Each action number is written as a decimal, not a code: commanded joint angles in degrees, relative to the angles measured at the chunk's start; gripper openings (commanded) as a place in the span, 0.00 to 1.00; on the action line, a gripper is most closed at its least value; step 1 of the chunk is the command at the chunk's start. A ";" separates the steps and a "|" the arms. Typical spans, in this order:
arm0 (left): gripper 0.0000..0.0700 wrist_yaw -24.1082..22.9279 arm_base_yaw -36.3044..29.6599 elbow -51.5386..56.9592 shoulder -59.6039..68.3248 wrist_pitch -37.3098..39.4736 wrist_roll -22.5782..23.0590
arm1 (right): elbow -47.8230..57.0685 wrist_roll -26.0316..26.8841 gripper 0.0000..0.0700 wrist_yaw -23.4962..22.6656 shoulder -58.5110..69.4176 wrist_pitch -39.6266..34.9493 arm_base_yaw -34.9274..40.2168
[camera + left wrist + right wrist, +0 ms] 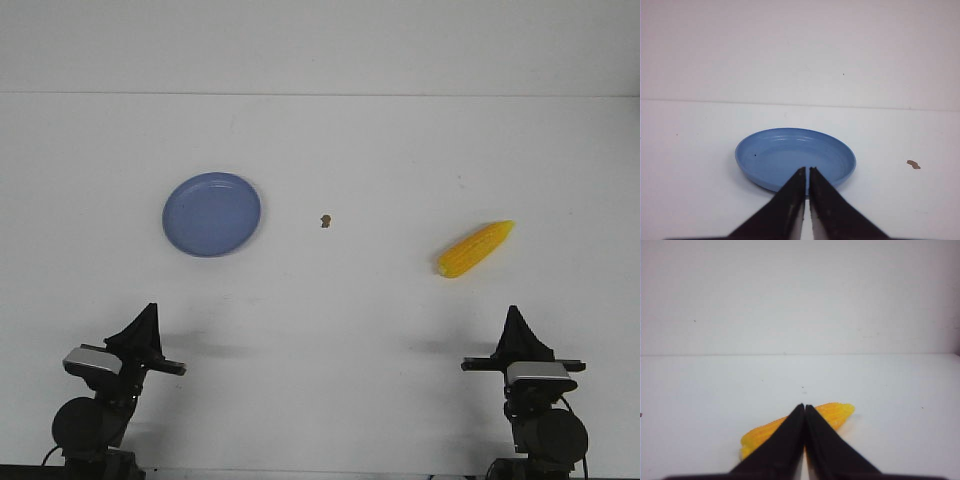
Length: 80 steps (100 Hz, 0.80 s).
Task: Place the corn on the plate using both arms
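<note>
The blue plate (212, 214) lies empty on the white table at centre left; it also shows in the left wrist view (785, 157). The yellow-orange corn (475, 249) lies on the table at the right, its tip pointing to the far right; it also shows in the right wrist view (837, 413), partly hidden by the fingers. My left gripper (150, 310) is shut and empty, near the front edge, short of the plate. My right gripper (515, 312) is shut and empty, short of the corn.
A small brown speck (325, 221) sits on the table between plate and corn; it also shows in the left wrist view (913, 164). The table's far edge meets a white wall (320, 45).
</note>
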 commanded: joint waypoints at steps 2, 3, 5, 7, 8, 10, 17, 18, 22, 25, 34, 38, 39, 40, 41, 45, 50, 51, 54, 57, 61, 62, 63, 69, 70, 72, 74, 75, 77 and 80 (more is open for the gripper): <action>0.02 -0.07 0.00 -1.11 -0.07 0.68 -0.15 | -0.13 -0.07 0.00 0.00 -0.07 0.57 0.04; 0.02 -0.07 0.00 -1.11 -0.07 0.68 -0.15 | -0.13 -0.07 0.00 0.00 -0.07 0.55 0.04; 0.02 -0.07 0.00 -1.11 -0.07 0.68 -0.15 | -0.13 -0.07 0.00 0.00 -0.07 0.57 0.04; 0.02 -0.07 0.00 -1.11 -0.07 0.68 -0.15 | -0.13 -0.07 0.00 0.00 -0.07 0.57 0.04; 0.02 -0.07 0.00 -1.11 -0.07 0.68 -0.15 | -0.13 -0.07 0.00 0.00 -0.07 0.57 0.04; 0.02 -0.07 0.00 -1.11 -0.07 0.68 -0.15 | -0.13 -0.07 0.00 0.02 -0.07 0.55 0.04; 0.02 -0.07 0.00 -1.11 -0.07 0.68 -0.15 | -0.13 -0.07 0.00 0.00 -0.07 0.57 0.04; 0.02 -0.07 0.00 -1.11 -0.07 0.68 -0.15 | -0.13 -0.07 0.00 0.00 -0.07 0.55 0.04; 0.02 -0.07 0.00 -1.11 -0.07 0.68 -0.15 | -0.13 -0.07 0.00 0.00 -0.07 0.57 0.04; 0.02 -0.07 0.00 -1.11 -0.07 0.68 -0.15 | -0.13 -0.07 0.00 0.00 -0.07 0.57 0.04; 0.02 -0.07 0.00 -1.11 -0.07 0.68 -0.17 | -0.13 -0.07 0.00 0.00 -0.07 0.57 0.04; 0.02 -0.07 0.00 -1.11 -0.07 0.68 -0.17 | -0.13 -0.07 0.00 0.00 -0.07 0.55 0.04; 0.02 -0.07 0.00 -1.11 -0.07 0.68 -0.17 | -0.13 -0.07 0.00 0.02 -0.07 0.57 0.04; 0.02 -0.07 0.00 -1.11 -0.07 0.68 -0.17 | -0.13 -0.07 0.00 0.00 -0.07 0.57 0.04; 0.02 -0.07 0.00 -1.11 -0.07 0.68 -0.17 | -0.13 -0.07 0.00 0.00 -0.07 0.55 0.04; 0.02 -0.07 0.00 -1.11 -0.07 0.68 -0.15 | -0.13 -0.07 0.00 0.00 -0.07 0.57 0.04; 0.02 -0.07 0.00 -1.11 -0.07 0.68 -0.15 | -0.13 -0.07 0.00 0.00 -0.07 0.57 0.04; 0.02 -0.07 0.00 -1.11 -0.07 0.68 -0.15 | -0.13 -0.07 0.00 0.00 -0.07 0.55 0.04; 0.02 -0.07 0.00 -1.11 -0.07 0.68 -0.15 | -0.13 -0.07 0.00 0.00 -0.07 0.57 0.04; 0.02 -0.07 0.00 -1.11 -0.07 0.68 -0.17 | -0.13 -0.07 0.00 0.02 -0.07 0.57 0.04; 0.02 -0.07 0.00 -1.11 -0.07 0.70 -0.17 | -0.13 -0.07 0.00 0.00 -0.07 0.55 0.04; 0.02 -0.07 0.00 -1.11 -0.07 0.72 -0.17 | -0.13 -0.07 0.00 0.00 -0.07 0.57 0.04; 0.02 -0.07 0.00 -1.11 -0.07 0.74 -0.17 | -0.13 -0.07 0.00 0.00 -0.07 0.57 0.04; 0.02 -0.07 0.00 -1.09 -0.07 0.92 -0.17 | -0.13 -0.07 0.00 0.02 -0.07 0.59 0.04; 0.02 -0.07 0.00 -1.07 -0.07 0.94 -0.17 | -0.13 -0.07 0.00 0.02 -0.07 0.59 0.04; 0.02 -0.07 0.00 -1.01 -0.07 0.94 -0.20 | -0.13 -0.07 0.00 -0.02 -0.07 0.68 0.04; 0.02 -0.07 0.00 -0.94 -0.07 0.94 -0.20 | -0.13 -0.11 0.00 0.00 -0.07 0.87 0.04; 0.02 -0.07 0.00 -0.87 -0.07 0.94 -0.22 | -0.13 -0.11 0.00 0.00 -0.07 1.01 0.04; 0.02 -0.07 0.00 -0.74 -0.07 0.94 -0.26 | -0.13 -0.07 0.00 0.00 -0.07 1.22 0.04; 0.02 -0.07 0.00 -0.48 -0.07 0.94 -0.37 | -0.13 -0.07 0.00 0.00 -0.07 1.77 0.04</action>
